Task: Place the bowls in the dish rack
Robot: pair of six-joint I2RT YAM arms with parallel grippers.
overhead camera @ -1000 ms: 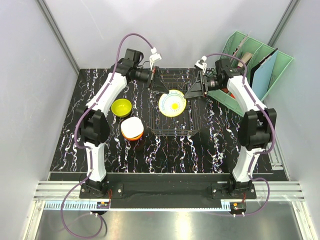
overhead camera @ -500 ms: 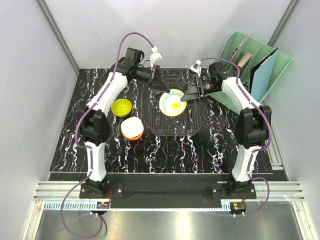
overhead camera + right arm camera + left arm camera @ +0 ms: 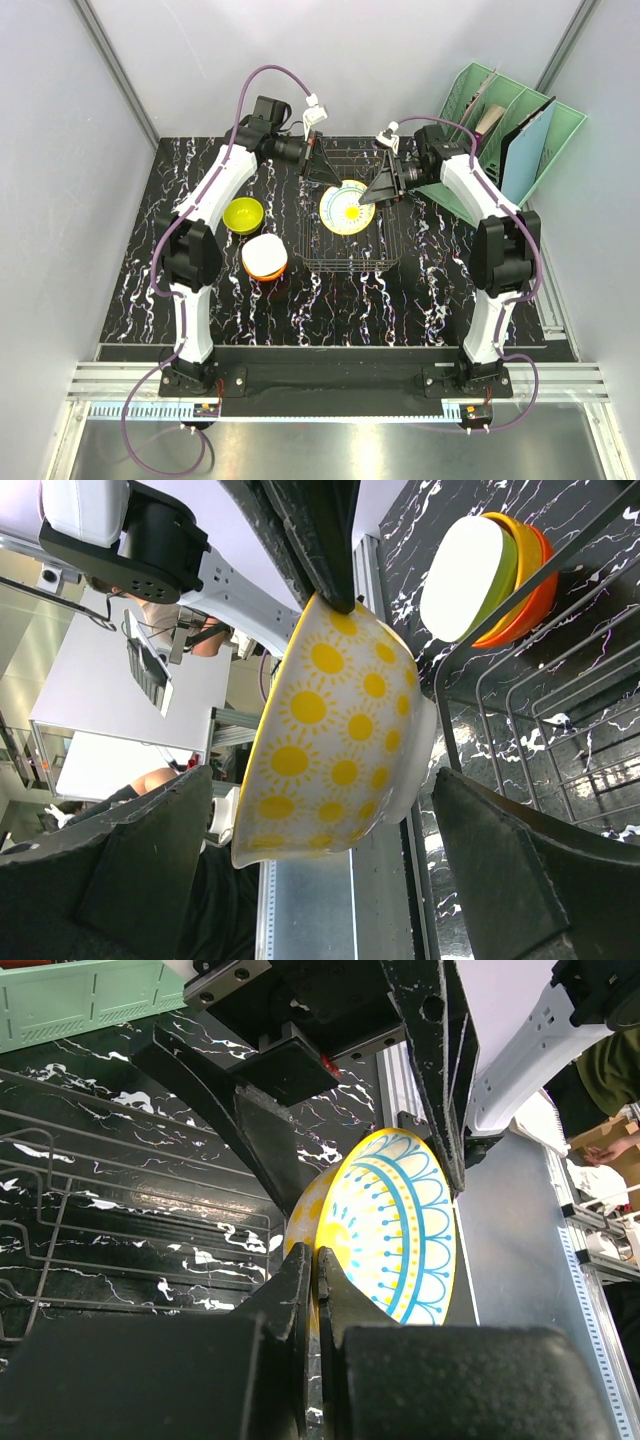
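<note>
A white bowl with yellow suns outside and a blue-and-yellow pattern inside (image 3: 345, 207) hangs on edge over the dark wire dish rack (image 3: 350, 258). My left gripper (image 3: 318, 166) is shut on its far rim; in the left wrist view (image 3: 317, 1270) the jaws pinch the rim of the bowl (image 3: 390, 1225). My right gripper (image 3: 384, 186) is open beside the bowl. In the right wrist view (image 3: 322, 772) its fingers (image 3: 140, 870) stand wide on either side of the bowl (image 3: 340, 730), not touching it. The rack's wires (image 3: 540, 710) lie below.
A lime-green bowl (image 3: 243, 213) and a stack with a white bowl over an orange one (image 3: 265, 257) sit left of the rack; the stack shows in the right wrist view (image 3: 480, 575). A mint-green file organiser (image 3: 505, 130) stands at the back right.
My right gripper has barely moved at the bowl and now straddles it, open. The left gripper still holds the bowl's rim over the rack.
</note>
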